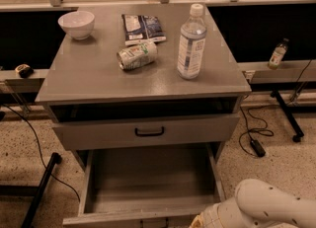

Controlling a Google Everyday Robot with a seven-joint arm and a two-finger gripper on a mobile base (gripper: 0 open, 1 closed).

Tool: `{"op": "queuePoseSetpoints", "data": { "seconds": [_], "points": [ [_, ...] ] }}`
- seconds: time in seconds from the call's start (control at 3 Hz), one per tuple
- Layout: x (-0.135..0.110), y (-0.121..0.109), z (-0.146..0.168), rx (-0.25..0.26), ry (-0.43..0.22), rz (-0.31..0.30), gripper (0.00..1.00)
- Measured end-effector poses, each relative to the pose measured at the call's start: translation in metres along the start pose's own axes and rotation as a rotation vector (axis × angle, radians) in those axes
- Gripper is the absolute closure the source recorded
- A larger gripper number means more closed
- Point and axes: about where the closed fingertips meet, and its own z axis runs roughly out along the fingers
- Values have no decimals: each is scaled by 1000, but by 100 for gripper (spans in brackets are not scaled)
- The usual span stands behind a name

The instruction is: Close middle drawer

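Note:
The middle drawer is pulled far out of the grey cabinet. Its deep plain grey box is empty, and its low front lies at the bottom edge of the view. My gripper is at the bottom edge, at the right part of the drawer's front, mostly cut off by the frame. The white arm fills the bottom right corner behind it. The upper drawer front with its black handle stands slightly out above the open drawer.
On the cabinet top stand a white bowl, a snack packet, a can lying on its side and a water bottle. Cables and black stand legs lie on the floor at both sides.

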Motion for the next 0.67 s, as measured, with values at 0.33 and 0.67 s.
{"op": "queuePoseSetpoints", "data": {
  "seconds": [0.33,0.67],
  "points": [
    [0,-1,1,3,-1,1,85],
    [0,-1,5,12,-23,-6,100]
  ]
}}
